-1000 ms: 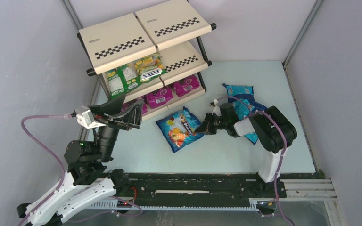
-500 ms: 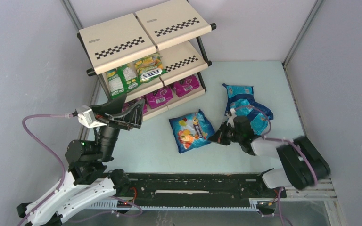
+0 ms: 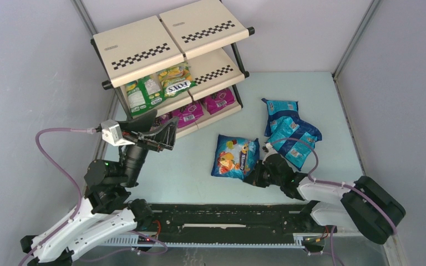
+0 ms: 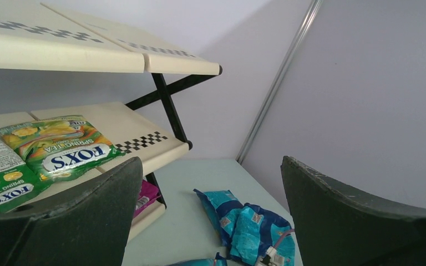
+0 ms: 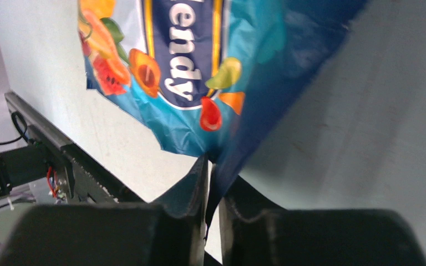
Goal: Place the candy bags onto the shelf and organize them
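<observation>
Candy bags (image 3: 158,88) marked "FOXS SPRING TEA" lie on the shelf's (image 3: 138,55) middle tier. My left claw (image 3: 158,126) stands wide, holding nothing. Magenta bags (image 3: 199,109) occupy the bottom tier. On the table (image 3: 188,172), my right claw (image 3: 253,173) pinches the corner of a blue fruit-print bag (image 3: 234,157) lettered "…endy". Teal bags (image 3: 289,132) lie overlapping to its right.

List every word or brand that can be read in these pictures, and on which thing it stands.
"FOXS": on the right green-yellow bag on the middle tier of the shelf.
"SPRING TEA" and "FOXS": on the left green-yellow bag beside it.
"endy", its start cut off: on the blue fruit bag pinched by the right fingers.
Too small or blurred: print on the magenta bags and the teal bags.
</observation>
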